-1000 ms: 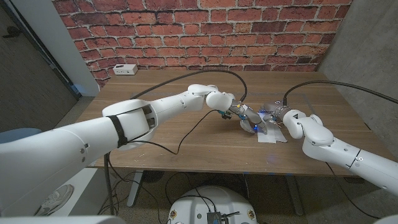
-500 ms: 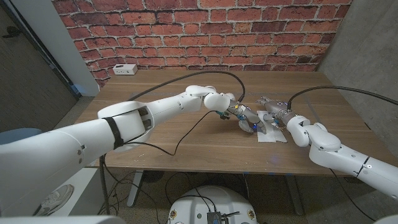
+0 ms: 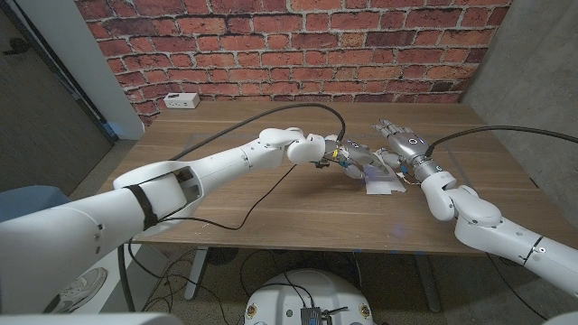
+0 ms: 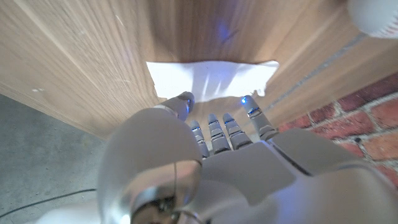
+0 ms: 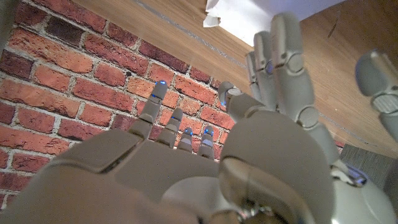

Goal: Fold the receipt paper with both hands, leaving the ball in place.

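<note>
Receipt paper (image 3: 383, 183) on the table (image 3: 271, 208), fold apparently unfinished.
Left hand (image 3: 358, 162) lifts away from the paper, holding nothing; right hand (image 3: 404, 144) hovers just beyond, fingers spread.

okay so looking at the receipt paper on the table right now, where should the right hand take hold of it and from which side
Probably at the receipt paper's free edge on the robot's right. The left hand is lifting away from the opposite edge, and the sheet lies nearly flat on the table, so there is little to pinch from above. The right hand, open beyond the paper, would come from its own side and slide fingertips under that edge.
</note>
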